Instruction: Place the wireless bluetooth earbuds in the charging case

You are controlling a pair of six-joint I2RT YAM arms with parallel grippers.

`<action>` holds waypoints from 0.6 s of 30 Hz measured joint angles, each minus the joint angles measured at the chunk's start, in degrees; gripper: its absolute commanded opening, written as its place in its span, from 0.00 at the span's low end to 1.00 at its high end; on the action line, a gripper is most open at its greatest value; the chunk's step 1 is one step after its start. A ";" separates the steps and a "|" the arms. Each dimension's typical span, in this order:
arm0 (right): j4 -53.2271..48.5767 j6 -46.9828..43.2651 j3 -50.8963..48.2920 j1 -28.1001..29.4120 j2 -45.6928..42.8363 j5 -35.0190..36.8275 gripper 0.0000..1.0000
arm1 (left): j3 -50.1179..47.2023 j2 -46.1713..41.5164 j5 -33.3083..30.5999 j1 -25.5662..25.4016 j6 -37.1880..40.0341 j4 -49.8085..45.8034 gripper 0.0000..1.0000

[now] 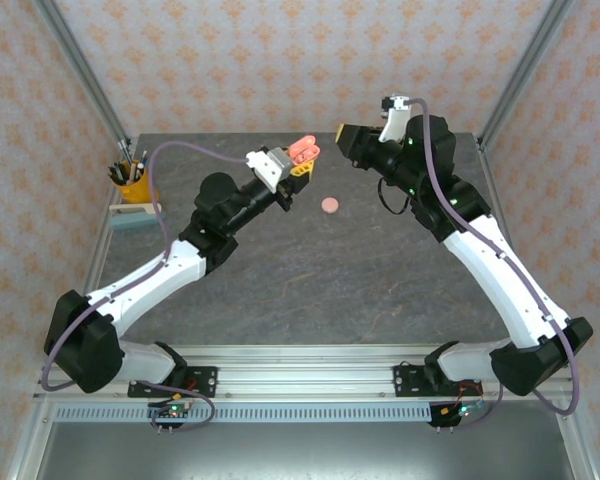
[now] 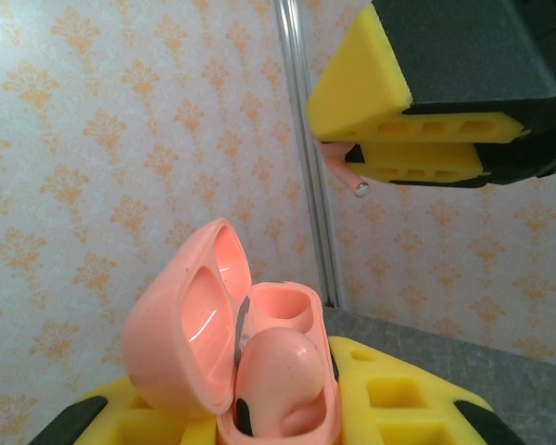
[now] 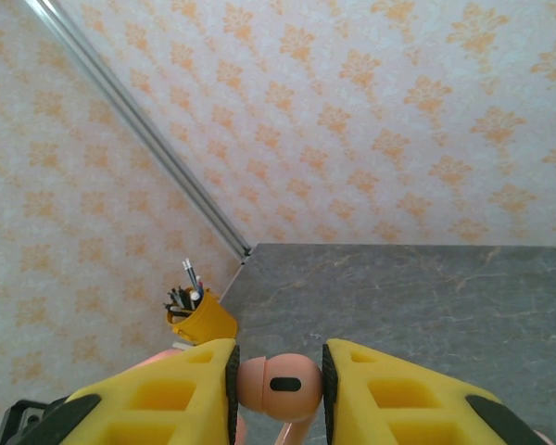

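"Earbud point(image 3: 280, 382) between the right jaws, is it?"

"Yes. They are closed on its rounded head, with yellow pads point(image 3: 167, 399) on either side. The stem sticks out free, so it can lead into a socket."

"And the left jaws?"

"Clamped on the base of the charging case point(image 2: 222, 343), holding it up off the bench point(image 1: 310, 280) with its mouth turned towards the other arm. The lid point(image 2: 181, 324) is swung right back, I'd say to keep the way in clear."

"Anything in it?"

"A second earbud point(image 2: 278, 371) sits in the nearer well. The empty well point(image 2: 295, 311) behind it looks like the one to aim for."

"Surfaces?"

"Glossy pale-pink plastic throughout, smooth and curved, so probably slippery. The pads are moulded with square pockets. The stem ends in a small metallic tip."

"Elsewhere?"

"A small pink disc point(image 1: 329, 205) lies on the mottled grey bench between the arms, and I cannot tell what it is. A yellow pen cup point(image 3: 199, 320) stands at the far left."
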 measured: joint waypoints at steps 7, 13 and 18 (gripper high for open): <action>2.16 -0.39 -0.37 1.29 0.07 -1.90 0.30 | 2.75 1.73 0.46 -0.04 -0.87 -2.99 0.00; 3.04 -0.63 -0.35 2.32 0.98 -2.54 0.30 | 3.74 2.19 0.59 -0.04 -1.55 -4.92 0.00; 3.04 -1.16 -0.35 2.99 2.60 -2.58 0.29 | 4.44 2.43 0.63 -0.11 -2.40 -5.46 0.00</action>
